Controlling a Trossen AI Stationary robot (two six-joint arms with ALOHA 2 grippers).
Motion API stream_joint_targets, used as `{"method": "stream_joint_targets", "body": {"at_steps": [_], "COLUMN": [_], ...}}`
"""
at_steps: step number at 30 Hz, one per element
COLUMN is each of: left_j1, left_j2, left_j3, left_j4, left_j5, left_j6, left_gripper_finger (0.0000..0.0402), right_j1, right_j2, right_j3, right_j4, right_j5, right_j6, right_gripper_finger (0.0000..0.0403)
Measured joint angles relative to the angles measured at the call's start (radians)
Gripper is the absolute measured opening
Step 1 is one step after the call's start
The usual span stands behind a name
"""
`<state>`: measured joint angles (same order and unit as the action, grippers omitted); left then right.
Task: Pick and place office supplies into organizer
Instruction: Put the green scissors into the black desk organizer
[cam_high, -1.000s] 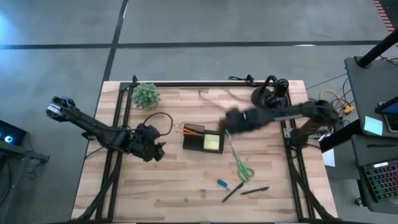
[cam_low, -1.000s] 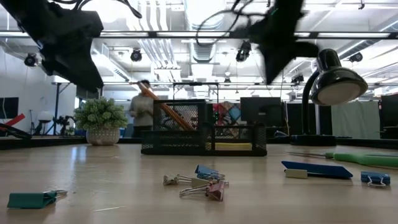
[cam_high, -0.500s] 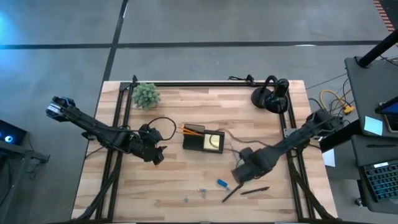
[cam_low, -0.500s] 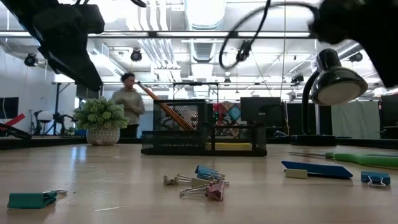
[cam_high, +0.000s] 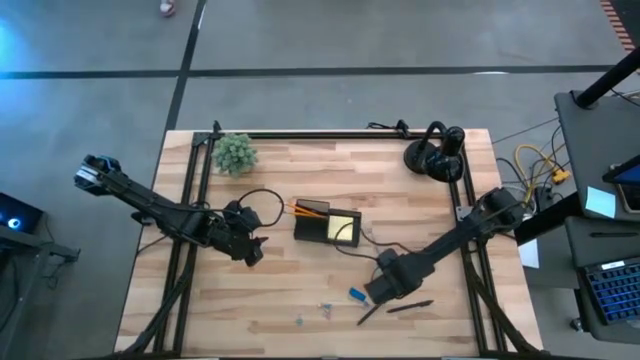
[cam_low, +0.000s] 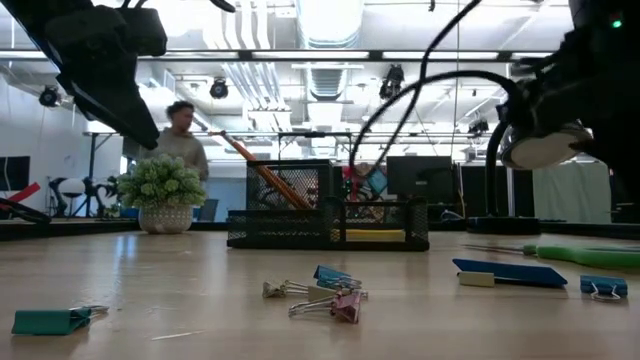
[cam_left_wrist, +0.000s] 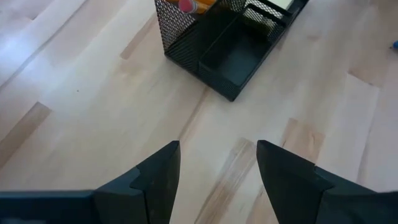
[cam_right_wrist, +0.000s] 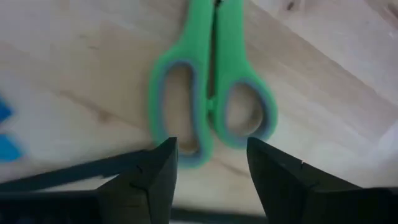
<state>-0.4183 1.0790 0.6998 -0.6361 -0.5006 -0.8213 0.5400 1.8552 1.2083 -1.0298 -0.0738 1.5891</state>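
Right arm drops in over the scissors, jaws spread and nothing gripped yet.

The right gripper (cam_right_wrist: 208, 168) hovers low above the green-handled scissors (cam_right_wrist: 208, 93), fingers apart on either side of the handle loops; the scissors lie flat on the surface (cam_high: 280, 300), on the right arm's side of the organizer (cam_high: 327, 226) and a little apart from it. The risk, as I judge it: those loops are thin and flat against the wood, so the fingers could close on one loop only and swing the blades open, or skid the scissors toward the black pens (cam_high: 395, 308) and the blue piece (cam_high: 356, 295) close by. The left gripper (cam_left_wrist: 217, 168) waits beside the organizer, jaws wide and empty. Pencils (cam_high: 308, 208) and the yellow sticky pad (cam_high: 343, 229) already sit inside, so a long pair of scissors may jam against them going in.
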Motion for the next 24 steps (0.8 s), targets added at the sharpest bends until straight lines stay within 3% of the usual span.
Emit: {"method": "stream_joint_targets", "body": {"at_steps": [7,14,24], "left_j1": [0.0,0.0,0.0], "left_j2": [0.0,0.0,0.0], "left_j3": [0.0,0.0,0.0], "left_j4": [0.0,0.0,0.0], "left_j5": [0.003,0.003,0.002], "left_j6": [-0.005,-0.01,-0.012], "left_gripper_finger": [0.0199,0.0199,0.0199], "right_j1": [-0.025,-0.04,-0.061], "right_j2": [-0.004,-0.021,-0.016], "right_j3": [-0.06,-0.118,-0.158], "right_j4": [0.015,0.201,0.216], "right_j5": [0.015,0.011,0.002], "right_j6": [-0.028,-0.053,-0.048], "right_gripper_finger": [0.0168,0.0131,0.0086]}}
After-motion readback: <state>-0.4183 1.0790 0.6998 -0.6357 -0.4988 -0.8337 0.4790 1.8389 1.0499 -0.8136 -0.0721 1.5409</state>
